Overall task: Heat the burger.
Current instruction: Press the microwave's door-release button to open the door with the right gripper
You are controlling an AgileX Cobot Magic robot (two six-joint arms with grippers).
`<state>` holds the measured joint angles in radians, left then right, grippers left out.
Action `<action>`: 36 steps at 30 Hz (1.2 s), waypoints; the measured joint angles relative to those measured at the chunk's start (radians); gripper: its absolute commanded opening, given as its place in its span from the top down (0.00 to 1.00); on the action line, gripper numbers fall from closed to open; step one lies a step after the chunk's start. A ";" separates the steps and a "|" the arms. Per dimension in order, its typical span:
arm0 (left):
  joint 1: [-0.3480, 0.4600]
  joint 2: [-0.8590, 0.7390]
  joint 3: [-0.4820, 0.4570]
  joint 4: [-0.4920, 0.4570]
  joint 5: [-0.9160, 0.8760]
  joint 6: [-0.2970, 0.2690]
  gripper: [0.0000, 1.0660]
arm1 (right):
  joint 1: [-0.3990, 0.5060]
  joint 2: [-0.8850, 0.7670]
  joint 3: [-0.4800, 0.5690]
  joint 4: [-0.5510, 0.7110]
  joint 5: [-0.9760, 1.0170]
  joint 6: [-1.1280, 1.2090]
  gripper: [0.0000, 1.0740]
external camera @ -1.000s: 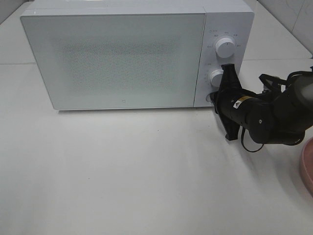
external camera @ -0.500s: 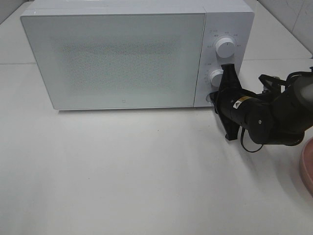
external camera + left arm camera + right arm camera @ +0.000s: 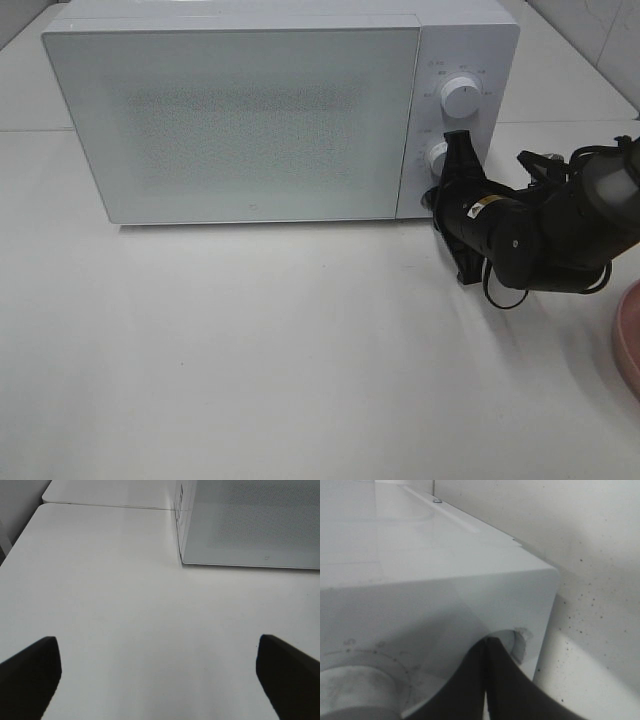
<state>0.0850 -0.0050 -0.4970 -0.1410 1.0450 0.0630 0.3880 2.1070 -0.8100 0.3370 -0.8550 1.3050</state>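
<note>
The burger is out of view. A white microwave (image 3: pixel 240 120) stands at the back with its door closed. My right gripper (image 3: pixel 438 200) is shut, and its joined fingertips (image 3: pixel 487 641) press against the round button (image 3: pixel 521 644) at the bottom of the control panel, just below the lower knob (image 3: pixel 438 154). Nothing is held in it. My left gripper (image 3: pixel 157 655) shows only in the left wrist view; it is open wide over bare tabletop off the microwave's front left corner (image 3: pixel 182 560), with both dark fingers (image 3: pixel 30 675) apart and nothing between them.
The upper knob (image 3: pixel 460 96) sits above the lower one on the panel. A pink plate's rim (image 3: pixel 630 340) pokes in at the right edge. The white table (image 3: pixel 250 350) stretches in front of the microwave.
My right arm has shifted slightly up and toward the microwave's panel, pressing closer to the bottom button. The left gripper has not visibly changed.
</note>
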 measured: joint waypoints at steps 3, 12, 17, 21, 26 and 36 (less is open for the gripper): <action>0.000 0.000 0.000 0.000 0.000 0.000 0.08 | 0.005 0.000 -0.006 0.019 0.008 -0.009 1.00; 0.000 0.000 0.000 0.000 0.000 0.000 0.08 | 0.009 0.009 -0.018 0.048 0.011 -0.024 1.00; 0.000 0.000 0.000 0.000 0.000 0.000 0.08 | 0.012 0.035 -0.048 0.069 0.045 -0.031 1.00; 0.000 0.000 0.000 0.000 0.000 0.000 0.08 | 0.015 0.035 -0.050 0.078 0.046 -0.032 1.00; 0.000 0.000 0.000 0.000 0.000 0.000 0.08 | 0.017 0.031 -0.050 0.086 0.051 -0.047 1.00; 0.000 0.000 0.000 0.000 0.000 0.000 0.08 | 0.014 -0.003 -0.011 0.045 0.013 -0.070 1.00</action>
<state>0.0850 -0.0050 -0.4970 -0.1410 1.0450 0.0630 0.4020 2.1040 -0.8210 0.3820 -0.8420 1.2350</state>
